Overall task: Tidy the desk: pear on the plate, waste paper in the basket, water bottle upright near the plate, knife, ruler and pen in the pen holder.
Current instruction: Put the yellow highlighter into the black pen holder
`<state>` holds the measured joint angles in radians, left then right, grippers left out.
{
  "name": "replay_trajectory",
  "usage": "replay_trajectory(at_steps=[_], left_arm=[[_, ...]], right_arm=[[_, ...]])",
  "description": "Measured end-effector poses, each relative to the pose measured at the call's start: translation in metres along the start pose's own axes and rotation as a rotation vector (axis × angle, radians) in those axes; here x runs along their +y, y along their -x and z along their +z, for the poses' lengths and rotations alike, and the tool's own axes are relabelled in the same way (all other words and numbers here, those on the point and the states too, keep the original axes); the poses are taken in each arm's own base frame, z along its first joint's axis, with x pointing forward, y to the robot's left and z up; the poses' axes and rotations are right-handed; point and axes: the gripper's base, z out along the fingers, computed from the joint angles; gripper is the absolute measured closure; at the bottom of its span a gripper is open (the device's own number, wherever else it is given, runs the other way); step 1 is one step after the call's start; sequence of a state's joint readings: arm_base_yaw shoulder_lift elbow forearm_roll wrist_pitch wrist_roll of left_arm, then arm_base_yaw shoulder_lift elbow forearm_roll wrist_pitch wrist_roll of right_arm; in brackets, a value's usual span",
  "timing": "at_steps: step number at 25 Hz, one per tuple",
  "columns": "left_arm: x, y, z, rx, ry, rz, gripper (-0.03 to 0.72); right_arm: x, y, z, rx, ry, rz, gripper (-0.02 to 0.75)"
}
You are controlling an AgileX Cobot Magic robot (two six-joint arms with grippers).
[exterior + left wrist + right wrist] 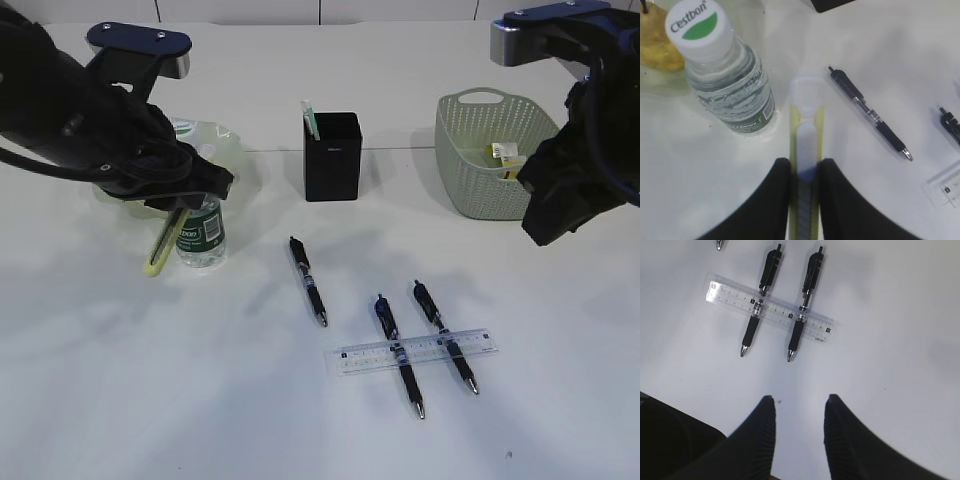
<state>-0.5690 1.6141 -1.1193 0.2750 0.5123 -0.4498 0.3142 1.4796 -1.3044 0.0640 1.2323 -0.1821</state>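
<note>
While my left fingers (805,172) clamp the knife (806,145) beside the upright water bottle (727,82), its long axis pointing away, the pen holder (332,156) stands off right; my right fingers (799,427) hang open, empty.

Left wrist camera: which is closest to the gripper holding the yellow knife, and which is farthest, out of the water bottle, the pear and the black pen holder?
From the left gripper, which is shut on the knife:
1. Water bottle, just up and left, standing upright.
2. Pear, at the top left edge, behind the bottle.
3. Pen holder, only a corner showing at the top edge.
</note>
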Motion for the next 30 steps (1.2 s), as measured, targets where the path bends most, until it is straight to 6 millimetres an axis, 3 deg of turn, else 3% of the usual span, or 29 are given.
replay_trajectory(at_steps=[15, 30], left_arm=[[-0.009, 0.013, -0.001, -0.141, -0.1, 0.05, 0.577], [-0.025, 0.054, -0.022, -0.659, -0.269, 0.098, 0.583]], right_arm=[[-0.001, 0.0, 0.0, 0.001, -0.007, -0.002, 0.486], [-0.001, 0.0, 0.0, 0.001, -0.007, -0.002, 0.486]])
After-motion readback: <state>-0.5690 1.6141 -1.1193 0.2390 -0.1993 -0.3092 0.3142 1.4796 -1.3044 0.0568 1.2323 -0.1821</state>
